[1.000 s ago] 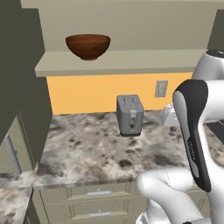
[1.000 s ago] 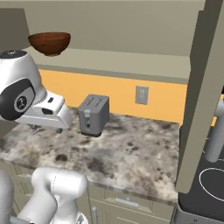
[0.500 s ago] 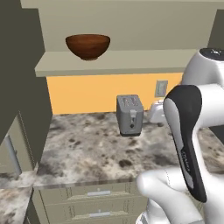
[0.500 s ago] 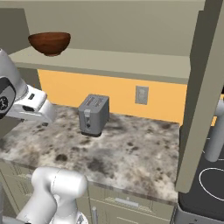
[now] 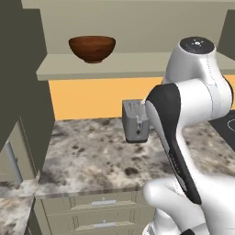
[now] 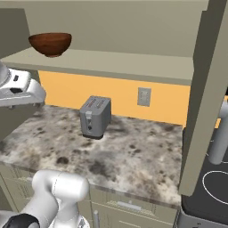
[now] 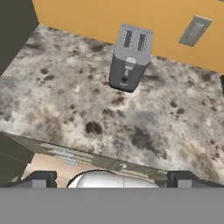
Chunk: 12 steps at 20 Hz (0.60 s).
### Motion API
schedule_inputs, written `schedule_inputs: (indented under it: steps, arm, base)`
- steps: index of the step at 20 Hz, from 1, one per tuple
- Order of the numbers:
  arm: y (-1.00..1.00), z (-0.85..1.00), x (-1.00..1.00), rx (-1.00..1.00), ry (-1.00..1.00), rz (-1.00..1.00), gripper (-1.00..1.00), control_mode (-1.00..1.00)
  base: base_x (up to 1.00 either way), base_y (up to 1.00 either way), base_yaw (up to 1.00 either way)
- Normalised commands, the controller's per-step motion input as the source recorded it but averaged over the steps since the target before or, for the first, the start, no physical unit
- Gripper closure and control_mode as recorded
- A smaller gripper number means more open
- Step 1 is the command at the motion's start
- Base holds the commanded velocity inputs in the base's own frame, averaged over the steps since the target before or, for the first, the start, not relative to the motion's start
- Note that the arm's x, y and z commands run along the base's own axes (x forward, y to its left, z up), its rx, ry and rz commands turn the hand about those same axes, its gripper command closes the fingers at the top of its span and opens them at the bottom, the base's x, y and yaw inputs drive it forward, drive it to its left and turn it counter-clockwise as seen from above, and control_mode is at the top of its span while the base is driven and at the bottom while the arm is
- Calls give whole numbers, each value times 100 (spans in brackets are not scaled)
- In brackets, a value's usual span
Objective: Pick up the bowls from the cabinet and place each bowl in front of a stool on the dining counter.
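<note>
A dark reddish-brown, wood-like bowl (image 5: 92, 48) (image 6: 50, 43) stands upright on the long shelf board of the olive-beige cabinet (image 5: 137, 65) (image 6: 124, 62). In the hand view my gripper (image 7: 111, 179) is open, its two dark fingertips (image 7: 41, 178) set wide apart with nothing between them. It looks down from above the front edge of a stone-topped counter, well below the shelf. The dining counter is out of view.
A grey toaster (image 5: 134, 121) (image 6: 95, 116) (image 7: 130, 59) stands on the stone-topped counter (image 5: 92, 151) (image 6: 133, 156) with beige drawers. A wall outlet (image 6: 144, 96) sits on the orange backsplash. A tall panel (image 6: 205, 89) separates the counter from a black stovetop (image 6: 213, 187). A dark side wall (image 5: 18, 92) bounds the left.
The arm has swung: in the left base view it moved left and now overlaps the toaster's right side; in the right base view the hand slid toward the left edge. Bowl and toaster stayed put.
</note>
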Motion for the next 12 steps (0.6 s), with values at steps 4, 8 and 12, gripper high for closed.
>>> schedule_inputs:
  steps: [4, 8, 12]
  arm:
    - [54, 37, 2, -23, -40, 16, -100, -100]
    - [20, 31, 36, -20, -29, 29, -100, -100]
    - [0, 61, 49, -19, -4, 38, -100, -100]
  base:
    - [0, 0, 0]
    - [0, 0, 0]
    - [0, 0, 0]
